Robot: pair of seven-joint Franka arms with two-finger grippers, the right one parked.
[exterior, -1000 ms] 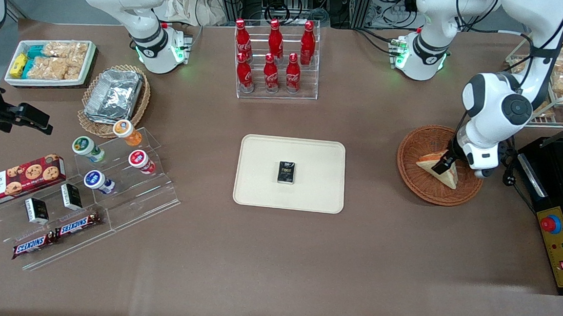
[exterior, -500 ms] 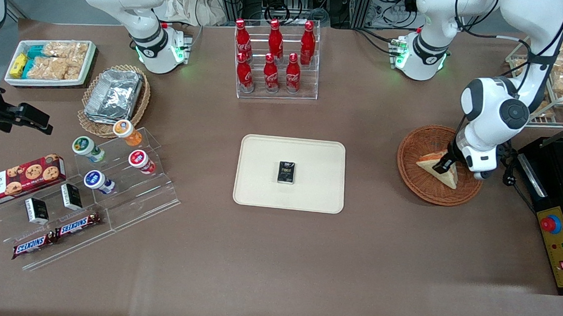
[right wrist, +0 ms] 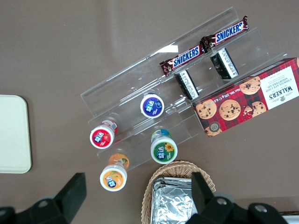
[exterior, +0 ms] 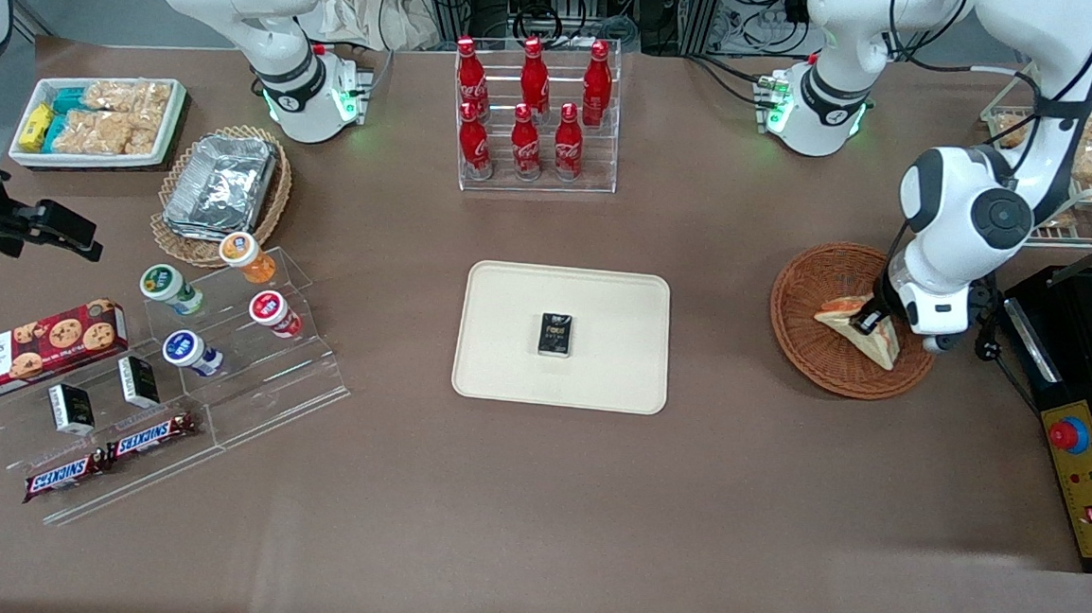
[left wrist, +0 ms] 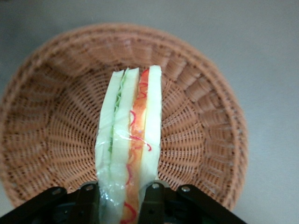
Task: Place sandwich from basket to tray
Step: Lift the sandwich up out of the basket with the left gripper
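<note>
Where our claw (left wrist: 122, 196) pinches it, the sandwich (left wrist: 130, 144) shows white bread with orange-red and green layers. It rests in the basket (exterior: 813, 356). Bare bench (exterior: 727, 289) separates basket from tray (exterior: 505, 361).

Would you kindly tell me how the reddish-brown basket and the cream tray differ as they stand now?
The basket is round, woven reddish-brown wicker; the tray is a flat, smooth cream rectangle with rounded corners. The basket has the sandwich in it, clamped in the gripper; the tray bears only a small black packet. The basket lies toward the working arm's end of the table; the tray lies mid-table. Both rest on the brown table.
</note>
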